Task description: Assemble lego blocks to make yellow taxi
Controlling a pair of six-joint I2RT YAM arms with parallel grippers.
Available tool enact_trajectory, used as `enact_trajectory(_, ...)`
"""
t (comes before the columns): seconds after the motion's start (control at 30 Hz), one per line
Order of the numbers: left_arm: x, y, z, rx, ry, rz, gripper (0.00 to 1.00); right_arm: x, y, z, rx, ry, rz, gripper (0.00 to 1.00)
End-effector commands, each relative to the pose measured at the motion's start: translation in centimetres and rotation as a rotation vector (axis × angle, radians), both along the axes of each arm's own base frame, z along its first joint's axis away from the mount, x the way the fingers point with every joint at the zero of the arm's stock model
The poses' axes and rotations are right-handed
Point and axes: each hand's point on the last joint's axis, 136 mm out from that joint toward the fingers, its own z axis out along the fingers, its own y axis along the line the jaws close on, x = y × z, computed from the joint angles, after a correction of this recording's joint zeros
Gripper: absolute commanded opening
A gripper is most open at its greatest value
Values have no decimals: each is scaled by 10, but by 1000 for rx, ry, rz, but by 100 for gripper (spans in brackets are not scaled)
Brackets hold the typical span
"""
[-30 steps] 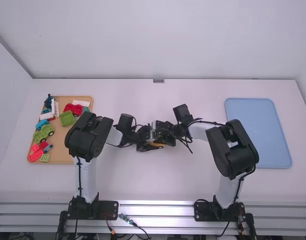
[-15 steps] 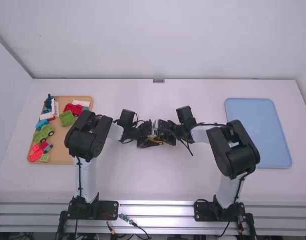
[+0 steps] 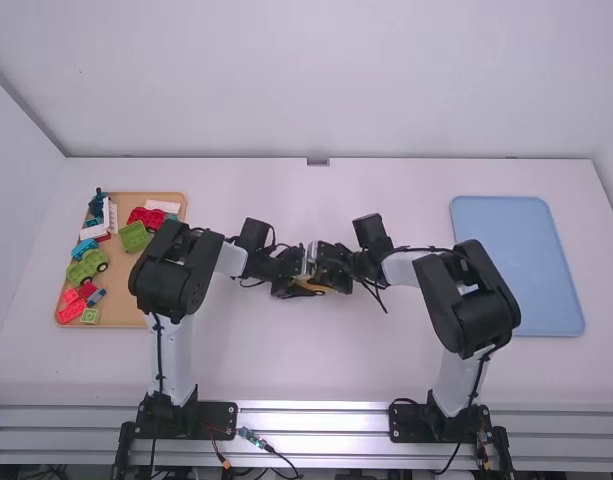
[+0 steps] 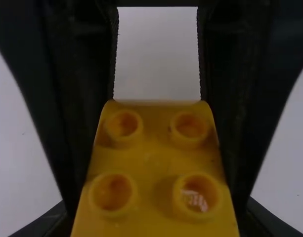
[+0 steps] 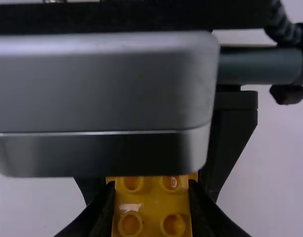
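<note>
Both grippers are meeting at about the middle of the table [image 3: 386, 360], and the yellow block [image 4: 153, 163] is sitting right between them, showing four round studs to the left wrist camera. The left gripper [image 3: 299, 284] is coming in from the left side and closing on yellow, its fingers pressing from both sides. The right gripper [image 3: 326, 275] is facing it head-on, and it is clamping too: its fingers are hugging both sides of the studded yellow in the right wrist view. Whether they're sharing one block or pinching two joined ones, I'm not able to tell!

Over by the table's left edge, the brown tray [image 3: 123, 326] is carrying the crowd. A dark blue piece [image 3: 98, 204] is standing at its far left corner, white pieces are lying just beside, and a red wheeled piece [image 3: 146, 218] is resting toward the far right corner. A green block [image 3: 135, 237] is sitting between the middle and the far edge, a green wheeled piece [image 3: 88, 266] is hugging the left edge, and red blocks [image 3: 72, 306] are filling the near left corner. Near the table's right edge, the blue tray [image 3: 516, 265] is lying flat.
</note>
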Motion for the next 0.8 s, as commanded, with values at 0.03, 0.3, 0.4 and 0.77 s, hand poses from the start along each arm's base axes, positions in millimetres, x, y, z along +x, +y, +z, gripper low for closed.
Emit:
enact_trajectory(0.03, -9, 8, -17, 52, -16, -14, 7, 1, -21, -42, -199, 60, -119, 0)
enact_trajectory(0.3, -9, 7, -17, 52, -16, -17, 5, 1, -17, -49, -247, 70, -110, 0)
enact_trajectory(0.4, -9, 7, -17, 52, -19, -17, 3, 6, -22, -59, -223, 86, -125, 0)
enact_trajectory(0.77, -5, 6, -15, 43, 2, 10, 2, 6, -16, -63, -197, 115, -69, 0)
